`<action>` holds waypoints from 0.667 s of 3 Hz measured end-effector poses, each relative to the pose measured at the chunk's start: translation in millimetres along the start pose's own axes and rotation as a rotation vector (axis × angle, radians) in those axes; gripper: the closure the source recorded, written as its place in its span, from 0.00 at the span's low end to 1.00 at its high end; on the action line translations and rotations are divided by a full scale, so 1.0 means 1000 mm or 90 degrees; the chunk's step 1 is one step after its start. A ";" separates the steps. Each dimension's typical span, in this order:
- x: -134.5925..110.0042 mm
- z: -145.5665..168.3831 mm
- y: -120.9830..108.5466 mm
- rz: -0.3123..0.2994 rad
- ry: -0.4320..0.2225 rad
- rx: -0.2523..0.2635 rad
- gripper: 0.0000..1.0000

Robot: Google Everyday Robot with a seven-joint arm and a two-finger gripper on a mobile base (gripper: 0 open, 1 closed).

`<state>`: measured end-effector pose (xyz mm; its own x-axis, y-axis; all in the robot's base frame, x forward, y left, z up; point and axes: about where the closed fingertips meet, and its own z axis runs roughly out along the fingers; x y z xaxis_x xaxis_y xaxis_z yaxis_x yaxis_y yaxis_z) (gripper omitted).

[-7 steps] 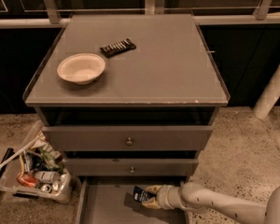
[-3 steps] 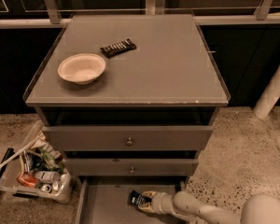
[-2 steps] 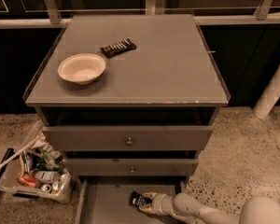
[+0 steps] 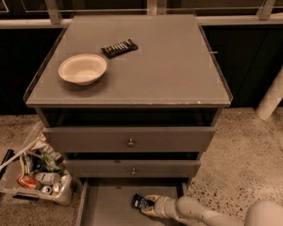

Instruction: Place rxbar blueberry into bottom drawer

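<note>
At the bottom centre of the frame, the gripper [image 4: 150, 205] is letting go of the rxbar blueberry [image 4: 140, 202] low inside the open bottom drawer [image 4: 104, 206]; a bowl [image 4: 82, 68] sits on the desk [image 4: 170, 65] above.

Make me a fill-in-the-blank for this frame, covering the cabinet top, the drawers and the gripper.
1. On the cabinet top, beside the black bar, sits a white ___.
2. The only drawer pulled out is the ___ one.
3. The gripper is low in the open drawer, with the ___ at its tip.
4. The bin of cans stands on the ___.
Missing: bowl; bottom; rxbar; floor.
</note>
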<state>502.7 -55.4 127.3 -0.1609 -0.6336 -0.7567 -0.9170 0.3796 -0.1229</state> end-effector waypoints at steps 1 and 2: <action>0.000 0.000 0.000 0.000 0.000 0.000 0.58; 0.000 0.000 0.000 0.000 0.000 0.000 0.34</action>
<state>502.6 -55.3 127.3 -0.1609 -0.6336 -0.7568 -0.9170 0.3795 -0.1228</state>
